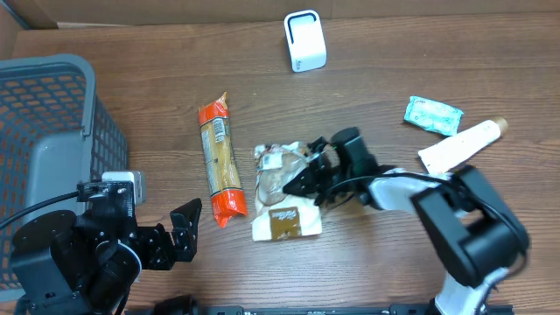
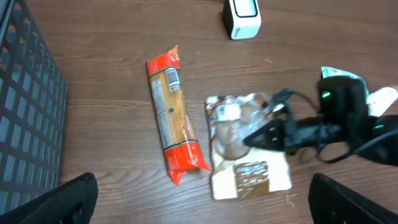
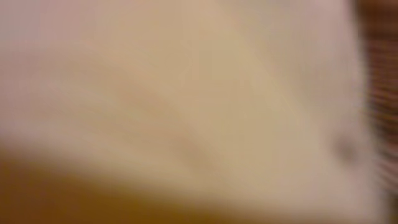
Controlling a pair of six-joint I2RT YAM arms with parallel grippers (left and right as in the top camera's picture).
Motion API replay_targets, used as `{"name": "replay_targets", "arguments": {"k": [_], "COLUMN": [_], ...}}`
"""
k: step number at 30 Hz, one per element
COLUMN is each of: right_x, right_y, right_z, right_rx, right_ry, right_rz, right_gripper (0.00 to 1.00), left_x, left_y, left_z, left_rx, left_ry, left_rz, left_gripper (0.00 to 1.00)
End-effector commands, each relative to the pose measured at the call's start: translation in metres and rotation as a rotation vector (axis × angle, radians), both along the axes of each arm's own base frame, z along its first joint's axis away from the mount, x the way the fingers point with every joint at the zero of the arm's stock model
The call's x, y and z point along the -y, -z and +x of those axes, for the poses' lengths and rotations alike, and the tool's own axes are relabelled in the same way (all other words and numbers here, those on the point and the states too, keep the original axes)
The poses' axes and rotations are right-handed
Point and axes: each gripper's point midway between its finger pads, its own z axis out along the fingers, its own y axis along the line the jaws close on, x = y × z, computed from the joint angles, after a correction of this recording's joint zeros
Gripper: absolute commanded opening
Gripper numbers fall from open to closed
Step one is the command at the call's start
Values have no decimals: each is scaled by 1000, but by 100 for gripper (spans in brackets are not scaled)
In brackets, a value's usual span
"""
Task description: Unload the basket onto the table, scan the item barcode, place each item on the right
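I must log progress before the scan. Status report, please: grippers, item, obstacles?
Left gripper open, by basket. Right gripper shut on snack bag. Scanner at far edge, nothing between; pasta packet close beside bag.

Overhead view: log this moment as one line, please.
right gripper: shut on snack bag, table centre | left gripper: open, beside basket | scanner: far edge | scan: not yet

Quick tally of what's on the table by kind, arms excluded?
Basket: 1
Scanner: 1
Pasta pack: 1
Snack bag: 1
Teal packet: 1
Tube: 1
Total: 6
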Motion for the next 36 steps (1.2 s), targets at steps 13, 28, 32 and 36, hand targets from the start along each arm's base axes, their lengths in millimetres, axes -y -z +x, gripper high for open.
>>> {"name": "replay_targets", "arguments": {"k": [13,28,32,36], "right_x": [39,39,54,72], "right_y": [-134,-288,-308,-314], "right_z": [4,-13,-10,1], "right_rx": [433,792,790,788], "right_ry": [-183,-403,-371,-316], "right_rz": [-152,138,258,278], "right_gripper": [4,4,4,4], "left_x": [-1,-1,-1,-1], "left_y": [-4,-4,-4,-4], "left_z": [0,0,0,0], "left_rx": [17,17,17,17], "left_ry": [3,3,3,3], "left_rz": [17,17,17,17], "left_gripper": [100,100,100,99]}}
